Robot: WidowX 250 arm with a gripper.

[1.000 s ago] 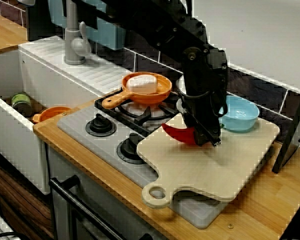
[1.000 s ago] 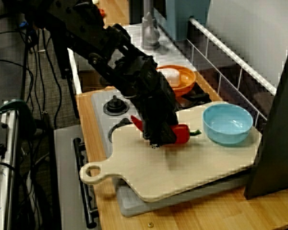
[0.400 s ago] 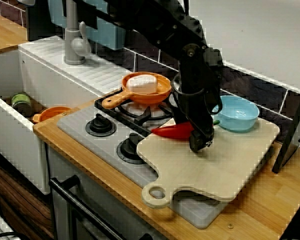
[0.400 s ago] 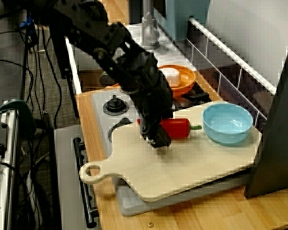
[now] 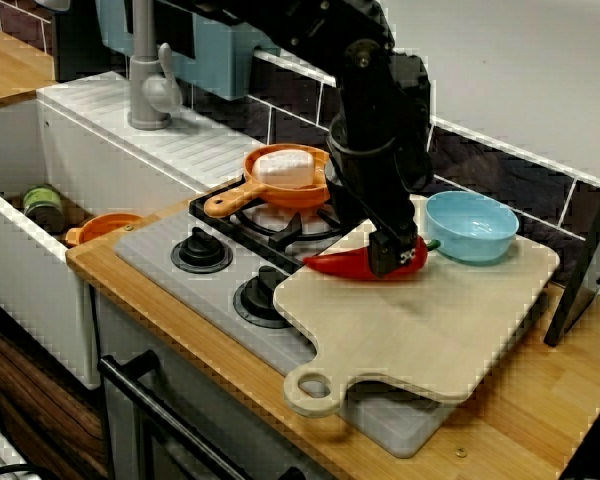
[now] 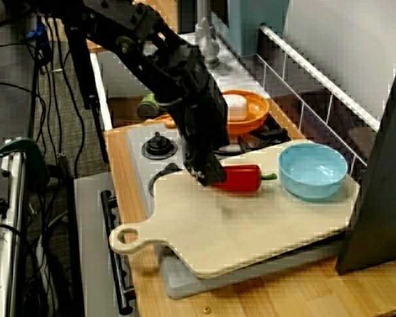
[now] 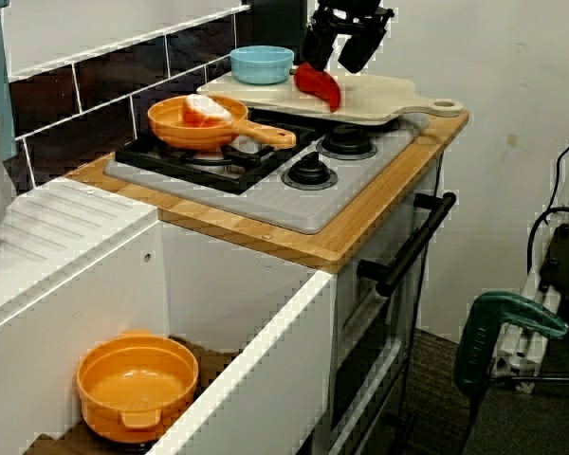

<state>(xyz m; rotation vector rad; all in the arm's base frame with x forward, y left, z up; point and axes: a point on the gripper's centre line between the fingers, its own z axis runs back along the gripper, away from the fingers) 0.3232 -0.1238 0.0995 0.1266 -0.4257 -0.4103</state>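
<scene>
A red pepper [image 5: 355, 263] lies flat on the far left part of a pale wooden cutting board [image 5: 440, 330], its green stem toward a light blue bowl [image 5: 470, 225]. My black gripper [image 5: 396, 254] hangs just above the pepper's stem half. In the view from the stove's end its tips [image 6: 208, 175] sit at the pepper's [image 6: 241, 178] left end. In the view from the sink side the gripper [image 7: 337, 59] stands open over the pepper [image 7: 318, 85], and the fingers [image 7: 315, 43] do not clasp it.
An orange pan [image 5: 225, 203] holding a white block [image 5: 283, 167] sits on the burner behind the board. Stove knobs [image 5: 201, 248] are left of the board. The sink holds an orange bowl [image 7: 137, 384] and a green can [image 5: 42, 205]. A dark panel [image 6: 383, 165] stands at the right.
The gripper has lifted off the board and moved back toward the stove. The pepper, earlier tilted between the fingers, now rests flat on the board.
</scene>
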